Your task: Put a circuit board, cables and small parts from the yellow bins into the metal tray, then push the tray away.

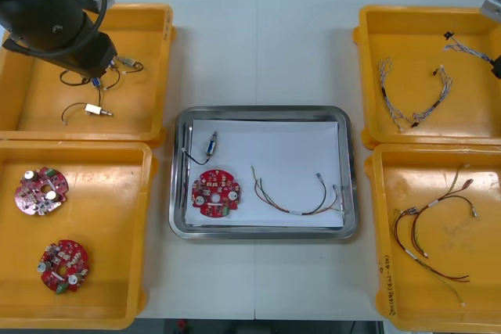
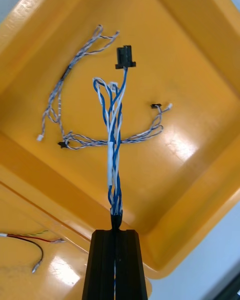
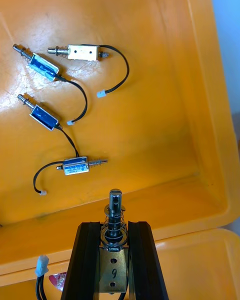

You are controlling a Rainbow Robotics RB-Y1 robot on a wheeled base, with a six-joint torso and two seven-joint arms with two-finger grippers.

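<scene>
Left gripper above yellow bin — grasping small metal part; right gripper grasping twisted cable.

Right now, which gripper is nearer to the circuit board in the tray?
Left. The left gripper hangs over the far left bin, on the circuit board's side of the tray; the right gripper hangs over the far right bin, across it.

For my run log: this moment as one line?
left hand: shut on small metal part over far-left bin | right hand: shut on blue-white cable over far-right bin | tray: circuit board, red-yellow cable, another part
</scene>
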